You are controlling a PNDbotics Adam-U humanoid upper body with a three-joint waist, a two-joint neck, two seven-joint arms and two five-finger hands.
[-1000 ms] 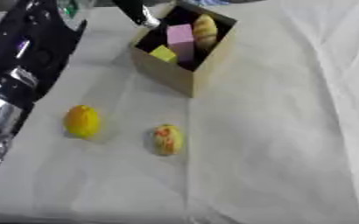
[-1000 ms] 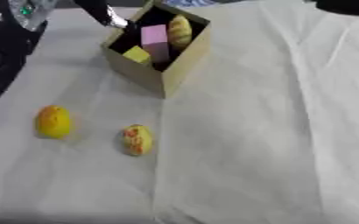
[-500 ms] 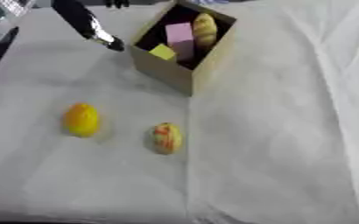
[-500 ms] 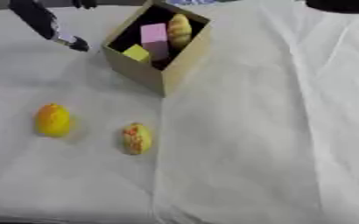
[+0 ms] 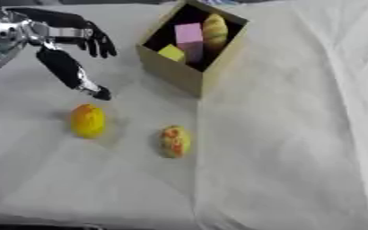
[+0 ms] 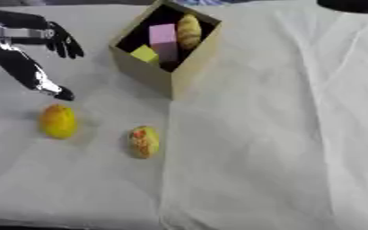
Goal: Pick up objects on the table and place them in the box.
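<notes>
Beside box (image 5: 189, 72), speckled oval (image 5: 174, 140) lying lengthwise near-to-far

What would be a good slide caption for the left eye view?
Robot's open left hand hovers above a yellow-orange fruit and a speckled yellow-red oval, beside the part-filled cardboard box.

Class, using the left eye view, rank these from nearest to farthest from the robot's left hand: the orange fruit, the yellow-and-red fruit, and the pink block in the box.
Measured from the left hand:
1. Orange fruit, on the table just below the hand's lowest fingertip.
2. Pink block, inside the cardboard box, to the hand's right.
3. Yellow-and-red fruit, lower right of the hand, near the table's middle.
</notes>
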